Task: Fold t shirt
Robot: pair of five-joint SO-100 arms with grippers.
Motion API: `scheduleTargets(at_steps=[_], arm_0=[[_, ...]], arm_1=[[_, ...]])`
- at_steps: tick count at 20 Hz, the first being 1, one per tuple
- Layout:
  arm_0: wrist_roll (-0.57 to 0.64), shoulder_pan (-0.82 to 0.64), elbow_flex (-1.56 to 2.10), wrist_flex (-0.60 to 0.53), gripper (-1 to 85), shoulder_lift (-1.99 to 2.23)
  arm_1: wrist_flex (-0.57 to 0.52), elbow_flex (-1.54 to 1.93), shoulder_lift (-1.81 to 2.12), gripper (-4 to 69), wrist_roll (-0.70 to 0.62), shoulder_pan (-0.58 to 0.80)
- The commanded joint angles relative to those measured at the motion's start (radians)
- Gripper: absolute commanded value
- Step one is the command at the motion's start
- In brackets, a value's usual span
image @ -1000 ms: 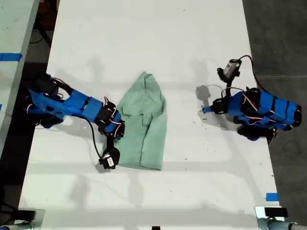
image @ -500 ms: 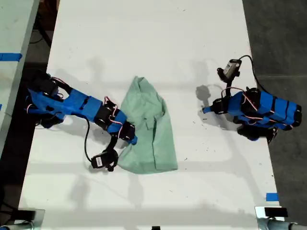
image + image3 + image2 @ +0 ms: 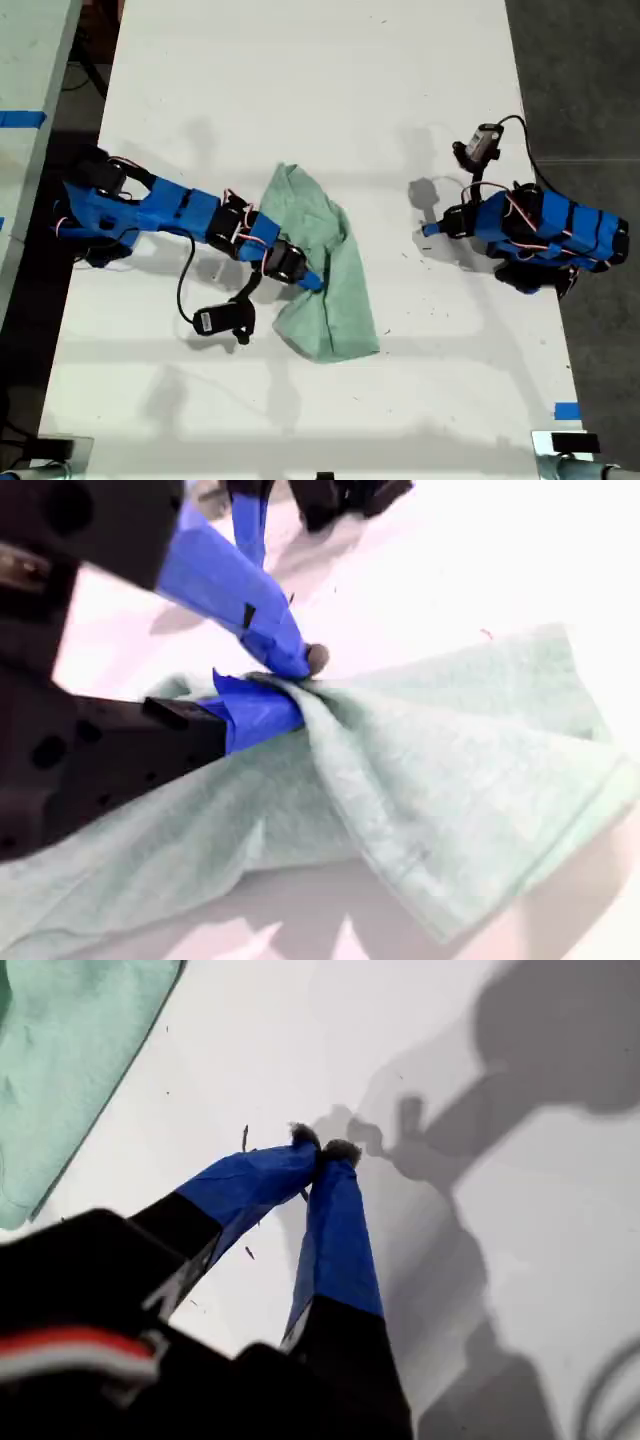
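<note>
The t shirt (image 3: 335, 250) is a pale mint-green wrinkled garment lying bunched on the white table (image 3: 300, 90), near the middle of the exterior view. My second gripper (image 3: 312, 283) reaches in from the exterior view's left and is shut on a fold of the t shirt (image 3: 450, 780); its blue-taped jaws (image 3: 285, 685) pinch the cloth and lift a ridge of it. My first gripper (image 3: 428, 230) rests at the exterior view's right, apart from the garment, shut on nothing (image 3: 322, 1147). A corner of the t shirt (image 3: 60, 1050) shows in the first wrist view.
A black wrist camera on its cable (image 3: 222, 320) hangs beside the second arm, close to the cloth. A piece of blue tape (image 3: 567, 410) marks the table near its edge at the exterior view's lower right. Dark floor (image 3: 580, 80) lies beyond that edge.
My second gripper has moved toward the exterior view's right, dragging the held edge of the t shirt over itself; the garment's lower part has shifted right. The first arm has not moved.
</note>
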Motion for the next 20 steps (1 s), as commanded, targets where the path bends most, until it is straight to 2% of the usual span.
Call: scheduleTargets(at_steps=[1,4,7,10,11,12,15,17,19,20], arm_0=[[0.002,-0.034,-0.075,-0.012,28.5,-0.015],[-0.002,-0.041,-0.077,-0.011,19.7,0.029],[0.037,-0.046,-0.071,0.018,19.7,0.124],[0.038,-0.071,0.012,0.121,19.3,0.319],[0.054,-0.089,0.100,0.109,4.4,0.437],[0.087,-0.117,0.229,0.063,2.9,0.581],[0.222,-0.310,0.805,-0.132,-0.2,1.144],[0.341,-0.522,1.163,-0.144,-0.2,1.522],[0.543,-0.696,1.497,-0.153,-0.2,1.786],[0.572,-0.776,1.694,-0.155,-0.2,1.942]], arm_1=[[0.000,0.043,0.012,1.7,-0.006,0.000],[-0.002,0.043,0.012,1.7,-0.008,0.000],[-0.002,0.043,0.012,1.7,-0.009,0.000],[-0.002,0.043,0.012,1.7,-0.009,0.000],[-0.002,0.043,0.012,1.7,-0.009,0.000],[-0.002,0.043,0.012,1.7,-0.009,0.000],[-0.002,0.043,0.012,1.7,-0.011,0.000],[-0.002,0.043,0.012,1.7,-0.011,0.002],[-0.002,0.043,0.012,1.7,-0.009,0.003],[-0.002,0.043,0.012,1.7,-0.008,0.005]])
